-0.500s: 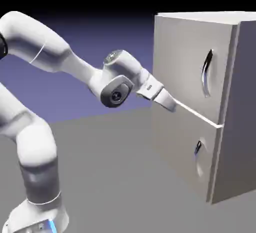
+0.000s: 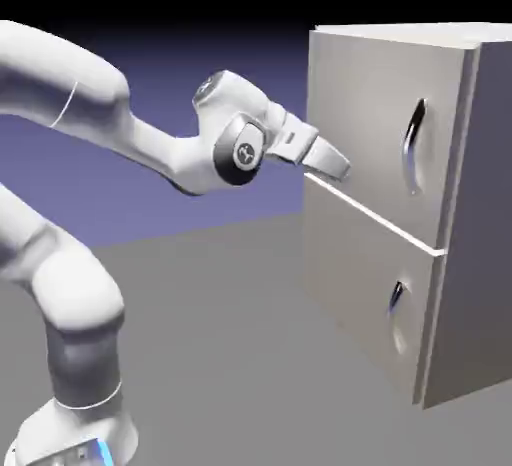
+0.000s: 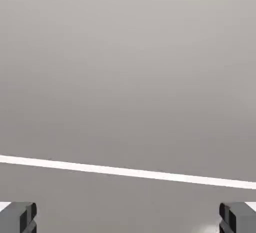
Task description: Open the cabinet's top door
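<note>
Okay, my gripper (image 3: 128, 219) was spread wide, one fingertip at each side of the hand view's bottom edge, nothing between them. No grasp. Whether the tips touched the panel, I couldn't tell. Counts: one cabinet (image 2: 375, 224), two doors, two handles, one white seam (image 2: 375, 216) between the doors. Top door (image 2: 365, 114): upper front of the cabinet, on the exterior view's right, shut, with one long curved upright handle (image 2: 408, 144) near its edge on the exterior view's right. Lower door (image 2: 350, 264): directly below, also shut, one smaller handle (image 2: 396, 297). My one arm (image 2: 150, 144) reached in from the exterior view's left, hand in front of the top door, well apart from its handle. Hand view: grey panel filled most of it, seam running slightly tilted across, above my fingertips.
</note>
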